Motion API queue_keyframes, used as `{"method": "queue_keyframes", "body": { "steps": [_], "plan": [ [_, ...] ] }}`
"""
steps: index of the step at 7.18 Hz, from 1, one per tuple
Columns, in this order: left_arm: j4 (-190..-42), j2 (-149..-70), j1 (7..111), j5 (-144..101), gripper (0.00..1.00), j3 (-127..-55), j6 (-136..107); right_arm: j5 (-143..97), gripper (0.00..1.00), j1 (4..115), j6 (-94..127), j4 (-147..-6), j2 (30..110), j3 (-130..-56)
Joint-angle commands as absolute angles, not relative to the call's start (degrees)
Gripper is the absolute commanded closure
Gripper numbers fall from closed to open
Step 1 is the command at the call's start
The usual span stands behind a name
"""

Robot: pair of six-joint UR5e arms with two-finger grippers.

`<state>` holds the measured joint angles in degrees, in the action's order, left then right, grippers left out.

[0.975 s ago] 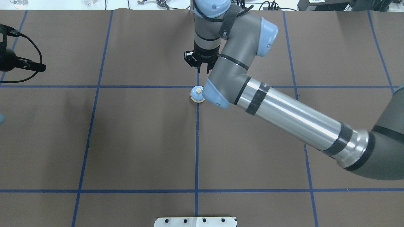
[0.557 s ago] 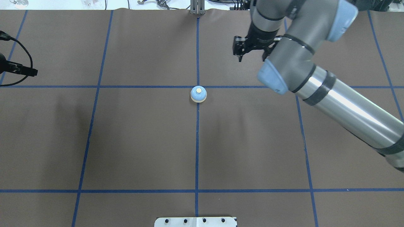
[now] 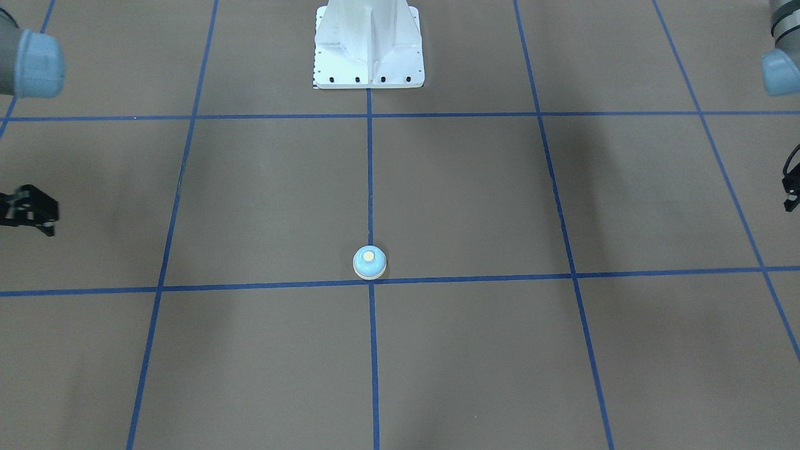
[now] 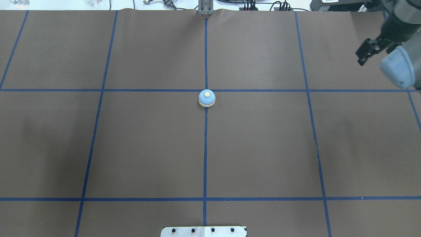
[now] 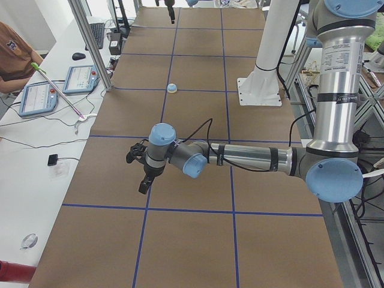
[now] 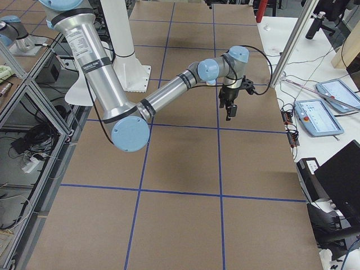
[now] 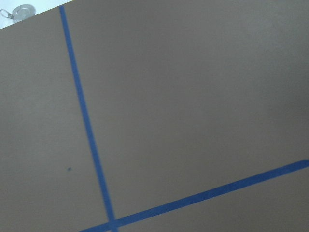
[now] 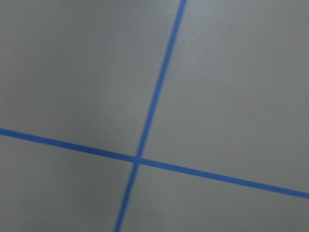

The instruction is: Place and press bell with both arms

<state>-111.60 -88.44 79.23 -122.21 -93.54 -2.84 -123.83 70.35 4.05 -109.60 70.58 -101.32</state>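
The bell point(image 4: 207, 98), light blue dome with a cream button, stands alone at the table's middle by a tape crossing; it also shows in the front view point(image 3: 369, 262) and the left side view point(image 5: 172, 89). My right gripper point(image 4: 370, 54) hangs far to the bell's right, near the far right edge point(image 3: 28, 215) point(image 6: 229, 109); it is empty and its fingers look spread. My left gripper point(image 5: 141, 177) hovers far out on the left side. It is out of the overhead view and only a sliver of it shows in the front view point(image 3: 792, 187). It is open.
The white pedestal base point(image 3: 369, 50) stands at the robot's side of the table. Blue tape lines grid the brown mat point(image 4: 148, 148). A metal post point(image 4: 205, 11) stands at the far edge. Tablets point(image 5: 42, 96) and a person point(image 5: 15, 51) are beyond the far edge.
My right arm has swung away from the bell to the far right of the table. My left gripper has drawn back out of the overhead view on the left. The bell has stayed put.
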Motion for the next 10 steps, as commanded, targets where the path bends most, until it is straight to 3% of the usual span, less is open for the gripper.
{"method": "queue_keyframes", "body": {
  "steps": [1, 5, 8, 10],
  "plan": [
    [-96.0, -84.1, 80.9, -125.7, 0.00, -100.9, 3.1, -125.2, 0.00, 76.3, -7.6, -106.7, 81.3, -101.2],
    [-93.5, -77.0, 87.0, -133.2, 0.00, -107.8, 3.1, -126.5, 0.00, 83.3, -7.1, -106.0, 84.3, -99.8],
    [-93.6, -77.3, 87.1, -132.5, 0.00, -106.6, 3.1, -134.5, 0.00, 89.1, -9.1, -101.3, 95.7, -99.8],
    [-94.0, -77.1, 87.1, -132.5, 0.00, -105.4, 2.9, -135.3, 0.00, 90.3, -9.1, -100.7, 96.2, -100.1]
  ]
}}
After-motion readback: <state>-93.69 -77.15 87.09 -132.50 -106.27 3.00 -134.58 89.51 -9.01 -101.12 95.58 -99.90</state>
